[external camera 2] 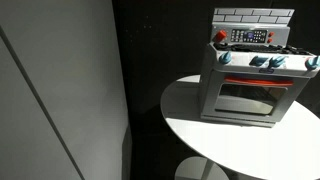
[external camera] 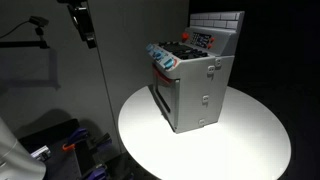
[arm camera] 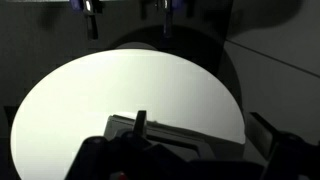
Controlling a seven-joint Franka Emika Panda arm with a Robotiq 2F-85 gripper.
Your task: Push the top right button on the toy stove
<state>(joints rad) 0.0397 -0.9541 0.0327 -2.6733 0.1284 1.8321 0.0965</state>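
Toy stove (external camera: 195, 85) check: sits on the round white table (external camera: 240, 150), oven door out front, button strip (external camera 2: 250, 36) up on the tiled back. Can see the gripper (arm camera: 128, 33) hanging well apart from it, fingers (arm camera: 91, 20) spread wide with nothing between. Risky going in like that: could straddle the button or mash two neighbours at once. Can't really pick out the top right button at this size, maybe one of the little bits on that strip, so easy to hit the wrong one. Looks light too, so might slide or tip under a hard, off-angle poke instead of clicking.
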